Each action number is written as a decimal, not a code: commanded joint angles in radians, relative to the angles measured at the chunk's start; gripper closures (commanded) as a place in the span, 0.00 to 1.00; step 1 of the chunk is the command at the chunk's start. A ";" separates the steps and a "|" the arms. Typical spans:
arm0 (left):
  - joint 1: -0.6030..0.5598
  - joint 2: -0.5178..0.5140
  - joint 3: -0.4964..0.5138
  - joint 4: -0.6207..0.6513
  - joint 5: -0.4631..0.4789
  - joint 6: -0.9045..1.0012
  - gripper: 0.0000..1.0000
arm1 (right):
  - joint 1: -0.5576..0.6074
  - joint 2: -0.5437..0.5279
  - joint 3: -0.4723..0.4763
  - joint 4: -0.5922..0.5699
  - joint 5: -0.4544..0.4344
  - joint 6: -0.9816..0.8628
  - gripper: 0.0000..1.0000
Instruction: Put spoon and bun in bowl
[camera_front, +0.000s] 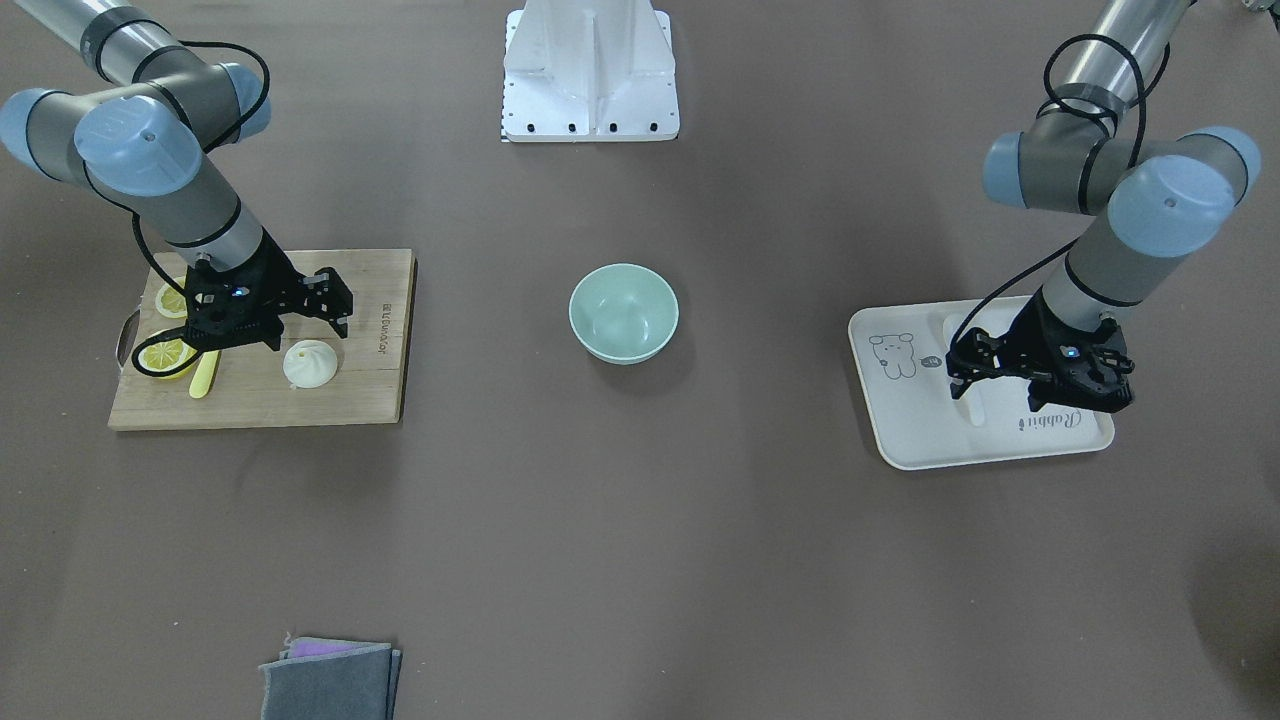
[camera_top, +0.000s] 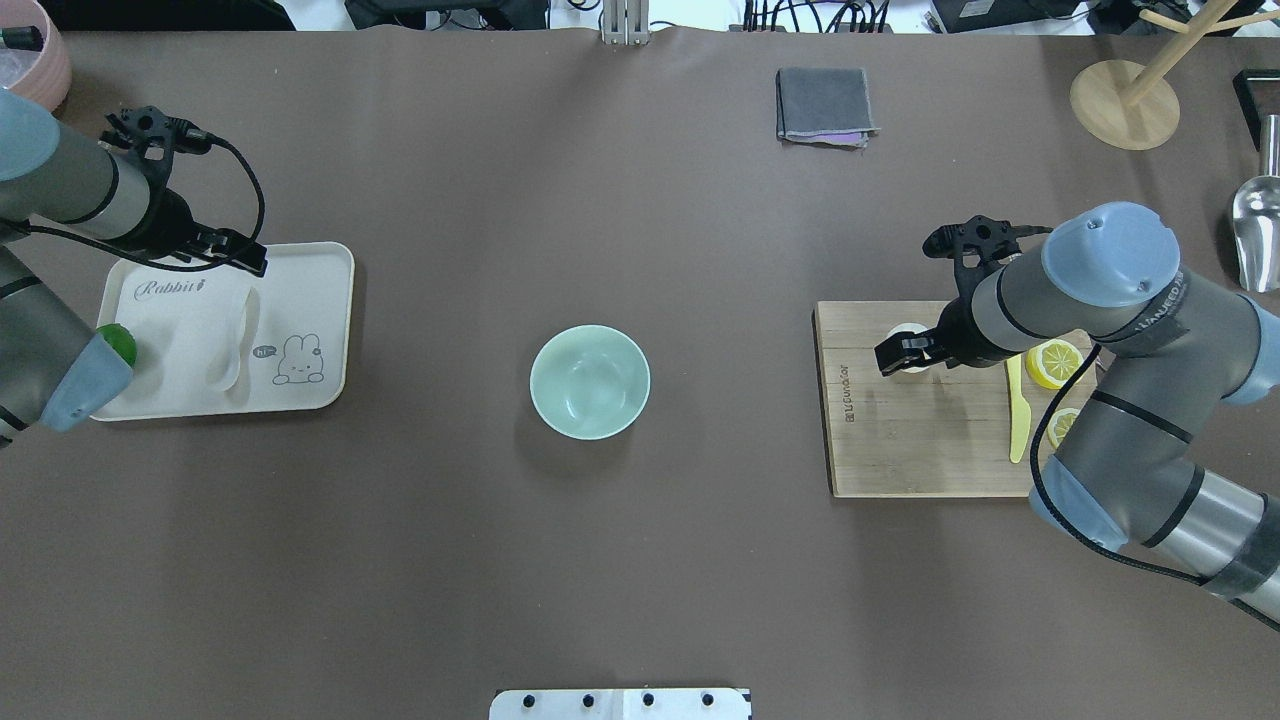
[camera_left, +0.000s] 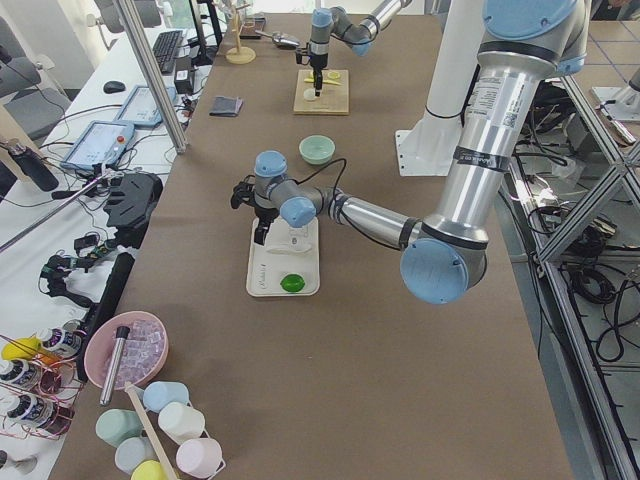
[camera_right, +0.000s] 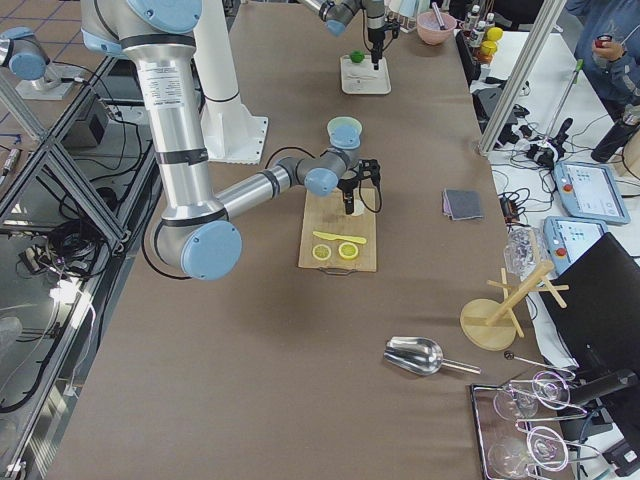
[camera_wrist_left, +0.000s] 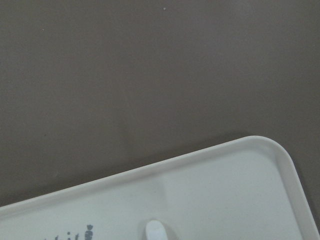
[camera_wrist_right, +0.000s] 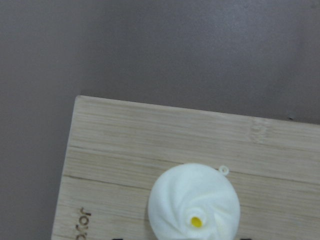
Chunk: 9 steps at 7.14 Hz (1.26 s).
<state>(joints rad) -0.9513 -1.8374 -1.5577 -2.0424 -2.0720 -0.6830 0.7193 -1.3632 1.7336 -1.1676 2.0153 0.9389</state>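
Right arm first: elbow folded, wrist turned down, and the right gripper (camera_front: 306, 335) hangs just above the small round white pleated bun (camera_front: 311, 364), its two fingers spread with nothing between them. The bun sits on the pale bamboo cutting board (camera_top: 900, 440), near that board's far corner on the side facing mid-table. In the right wrist view it fills the bottom of the picture, yellow dot up.

Over to the left arm, which is bent low across the white plastic rabbit-print tray (camera_top: 310, 300). The left gripper (camera_top: 232, 258) hovers over the tray's far edge, its fingers apparently parted and holding nothing. The small white soup spoon (camera_top: 237, 340) lies flat on the tray with its handle toward that far edge, and only the handle tip shows in the left wrist view.

The round pale mint-green bowl (camera_top: 590, 382) stands upright at mid-table between tray and board, well apart from both.

Now the surface: a matte brown table. A green lime (camera_top: 122, 343) sits at the tray's left edge. On the board's right side lie yellow lemon slices (camera_top: 1058, 362) and a pale yellow plastic knife (camera_top: 1017, 410). A folded grey cloth (camera_top: 823, 103) rests at the far edge, and a wooden stand (camera_top: 1120, 100) and a metal scoop (camera_top: 1255, 230) sit at the far right. The white robot base (camera_front: 590, 70) is bolted at the near edge, and beyond the far edge runs a workbench with tablets and cables.
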 joint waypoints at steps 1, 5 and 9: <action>0.000 0.003 -0.008 -0.001 0.001 -0.001 0.03 | 0.005 0.015 -0.032 0.008 -0.006 -0.008 0.43; 0.003 -0.003 0.004 -0.004 0.001 0.000 0.03 | 0.054 0.036 -0.019 -0.004 0.003 -0.017 1.00; 0.006 0.021 0.016 -0.002 0.021 -0.001 0.03 | -0.076 0.244 0.092 -0.190 -0.073 0.240 1.00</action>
<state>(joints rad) -0.9470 -1.8195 -1.5470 -2.0450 -2.0520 -0.6768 0.7156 -1.1922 1.8061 -1.3289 1.9859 1.0646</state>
